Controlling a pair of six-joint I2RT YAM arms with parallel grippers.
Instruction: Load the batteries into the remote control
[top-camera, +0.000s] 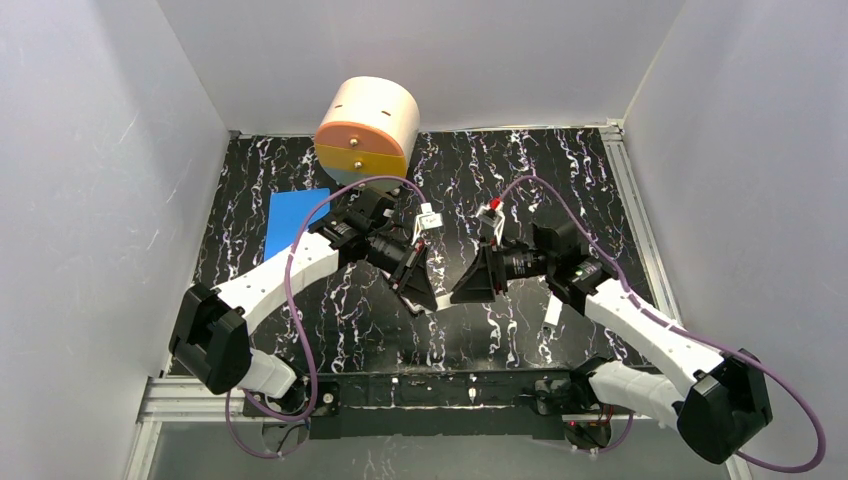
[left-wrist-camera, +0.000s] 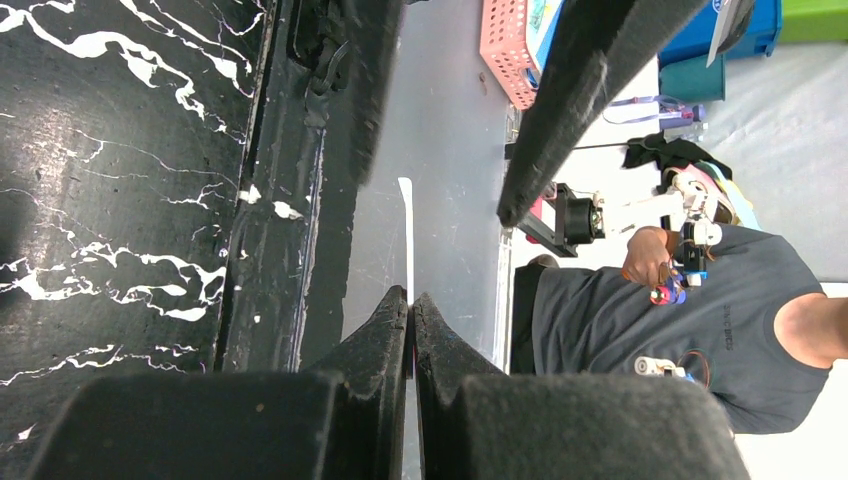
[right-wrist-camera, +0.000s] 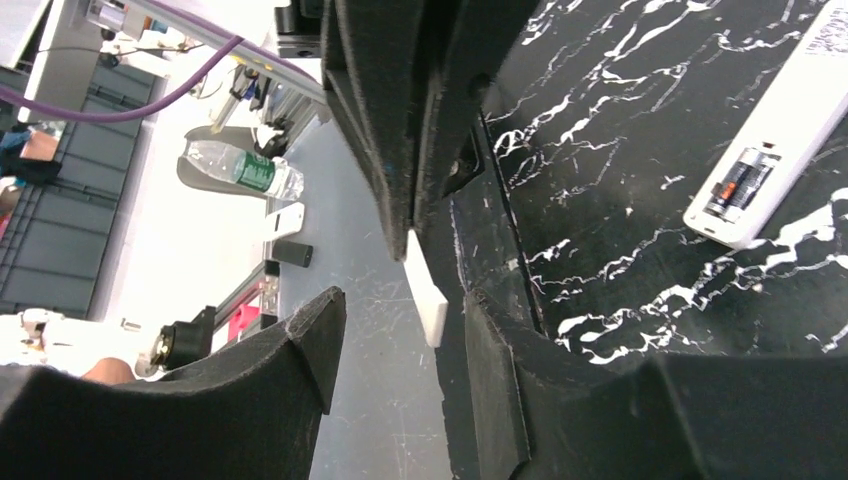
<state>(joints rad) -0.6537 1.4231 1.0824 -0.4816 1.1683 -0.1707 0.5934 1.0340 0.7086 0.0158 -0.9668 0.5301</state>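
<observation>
Right hand (right-wrist-camera: 403, 308) fills the foreground of its wrist view: fingers released, standing apart, one either side of a small white cover (right-wrist-camera: 427, 293) without touching it. The cover hangs off the tips of the left hand (left-wrist-camera: 410, 302), which reaches in from the opposite side.

Left hand — clenched on the cover. In its own wrist view the fingers press flat together and the cover shows edge-on as a thin white strip running out from the tips.

From above, the two hands meet tip to tip over the near-middle of the bench (top-camera: 560, 190), black with white veining. Both arms are bent inward, forearms low.

Remote (right-wrist-camera: 790, 110) lies flat on the bench, back up, just beside the right forearm and apart from both hands. Its bay is uncovered at one end — batteries (right-wrist-camera: 745, 185) sit inside it, dark with a touch of orange. Whether one or two, hard to tell.

Far edge of the bench: a round peach-and-orange drum (top-camera: 367, 128). Near it, behind the left arm, a blue sheet (top-camera: 297, 222) lying flat.
</observation>
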